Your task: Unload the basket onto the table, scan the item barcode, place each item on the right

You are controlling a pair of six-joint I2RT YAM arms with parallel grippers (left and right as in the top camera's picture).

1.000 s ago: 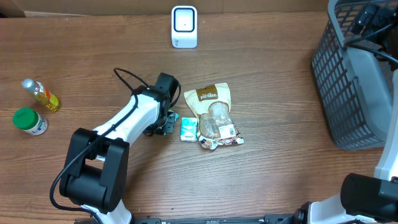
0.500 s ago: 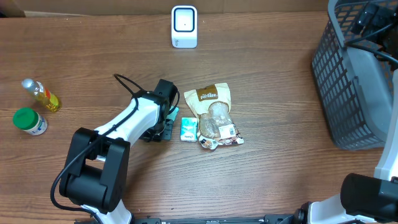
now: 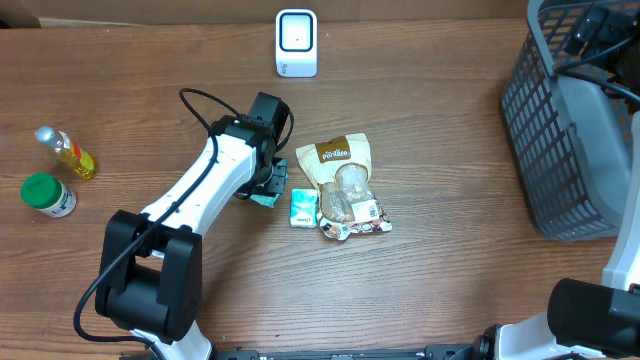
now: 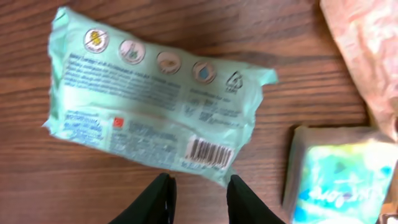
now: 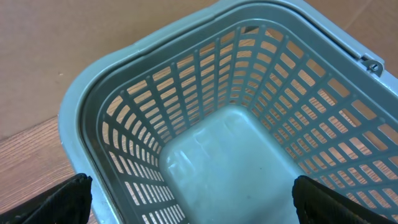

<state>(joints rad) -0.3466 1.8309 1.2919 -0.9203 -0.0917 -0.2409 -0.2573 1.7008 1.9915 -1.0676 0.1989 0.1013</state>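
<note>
While left fingers [image 4: 155, 199] sit parted (narrowly) by crinkly mint pack [image 4: 149, 106], right fingers [image 5: 56, 199] wide, latticed basket [image 5: 205, 93].

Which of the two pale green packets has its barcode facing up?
The bigger flat packet by the left gripper: its barcode shows near one corner. The smaller pack beside it shows a blue-green and white pattern, but no barcode.

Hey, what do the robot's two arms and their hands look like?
The left arm is a white link between bulky black joints, with a thin black cable looping out near the wrist. The left hand has two slim black fingers. The right arm is also white above a black joint, and the right hand has black fingers too.
</note>
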